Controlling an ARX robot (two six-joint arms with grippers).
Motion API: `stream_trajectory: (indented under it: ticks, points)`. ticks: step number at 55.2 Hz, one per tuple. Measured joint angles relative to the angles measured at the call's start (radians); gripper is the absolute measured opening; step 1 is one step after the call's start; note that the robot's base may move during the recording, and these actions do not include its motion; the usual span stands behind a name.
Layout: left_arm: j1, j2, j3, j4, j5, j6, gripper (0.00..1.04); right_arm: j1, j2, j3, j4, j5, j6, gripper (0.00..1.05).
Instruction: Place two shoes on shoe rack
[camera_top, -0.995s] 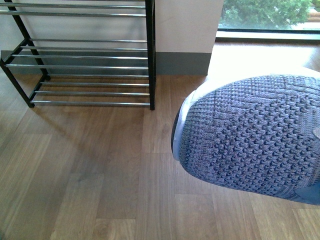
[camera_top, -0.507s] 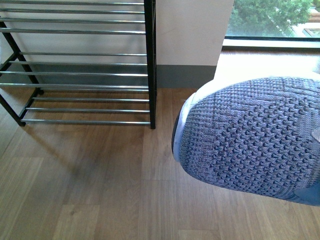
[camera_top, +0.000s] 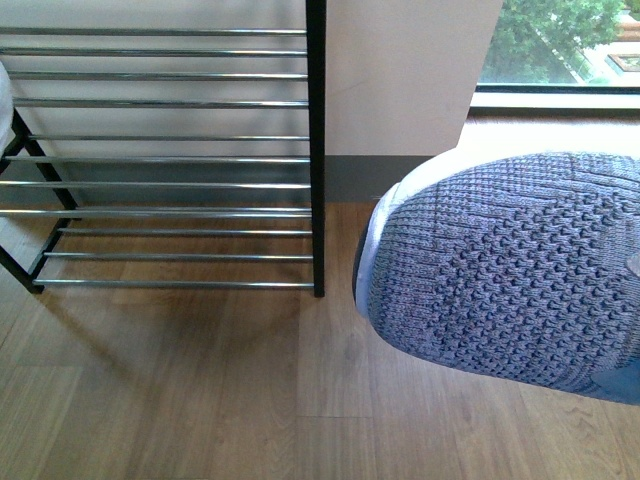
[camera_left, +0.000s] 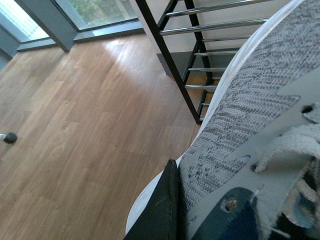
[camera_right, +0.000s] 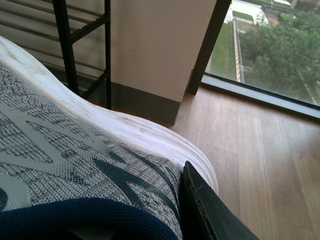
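Note:
One grey knit shoe (camera_top: 510, 270) with a white sole fills the right of the front view, held above the wood floor, just right of the shoe rack (camera_top: 160, 185). The rack is black-framed with chrome bars. No gripper shows in the front view. In the right wrist view a black finger (camera_right: 205, 210) presses the side of this shoe (camera_right: 75, 150); my right gripper is shut on it. In the left wrist view the other shoe (camera_left: 250, 115) is gripped with a black finger (camera_left: 161, 207) against its side, close to the rack's end frame (camera_left: 172, 65).
A cream wall (camera_top: 400, 100) with a grey skirting stands behind the rack. A low window (camera_top: 560, 50) is at the right. Wood floor (camera_top: 200, 390) lies in front. A small dark object (camera_left: 10, 137) sits on the floor away from the rack.
The rack has grown larger and slid down and right in the front view, so it is closer. The held shoe keeps its place in the frame. A white sliver has appeared at the left edge.

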Motion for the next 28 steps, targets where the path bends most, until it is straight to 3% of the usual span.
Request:
stream_trajectory:
  ticks: [28]
  points:
    - [0.001, 0.000, 0.000, 0.000, -0.008, 0.000, 0.02, 0.001, 0.000, 0.000, 0.000, -0.008, 0.000, 0.07]
